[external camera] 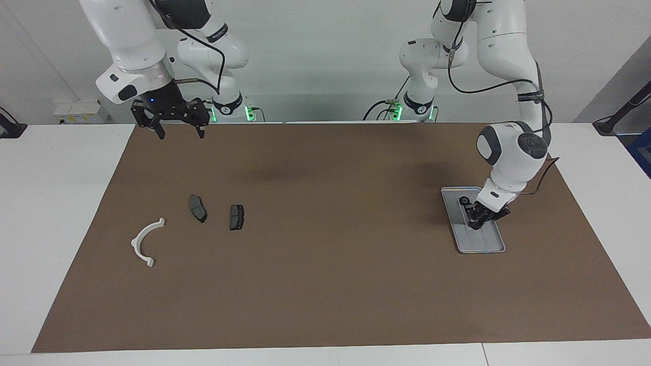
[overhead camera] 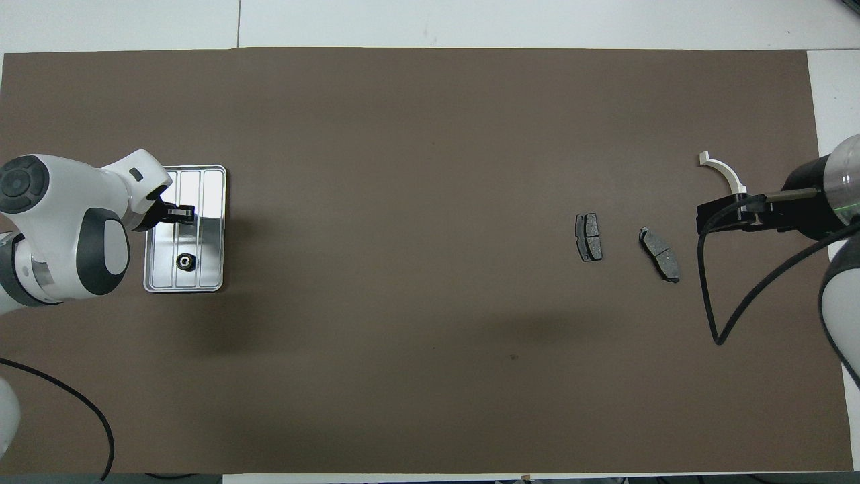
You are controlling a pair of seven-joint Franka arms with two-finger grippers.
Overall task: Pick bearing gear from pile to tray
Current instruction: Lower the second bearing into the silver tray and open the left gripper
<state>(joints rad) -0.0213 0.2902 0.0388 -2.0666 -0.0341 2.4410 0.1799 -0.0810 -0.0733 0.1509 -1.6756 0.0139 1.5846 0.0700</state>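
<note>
The silver ribbed tray (external camera: pixel 484 240) lies on the brown mat at the left arm's end of the table; it also shows in the overhead view (overhead camera: pixel 213 202). One small black round piece (external camera: pixel 464 201) (overhead camera: pixel 185 261) lies in the tray's end nearer to the robots. My left gripper (external camera: pixel 477 221) (overhead camera: pixel 180 214) is low over the tray's middle. The pile is at the right arm's end: a white curved bracket (external camera: pixel 145 241) (overhead camera: pixel 722 169) and two dark brake pads (external camera: pixel 198 208) (external camera: pixel 237 216). My right gripper (external camera: pixel 181 133) (overhead camera: pixel 729 215) is open and waits in the air over the mat's edge.
The brown mat (external camera: pixel 325 264) covers most of the white table. In the overhead view the brake pads (overhead camera: pixel 589 236) (overhead camera: pixel 660 253) lie beside the bracket, toward the middle. The right arm's black cable (overhead camera: pixel 705 289) hangs over the mat.
</note>
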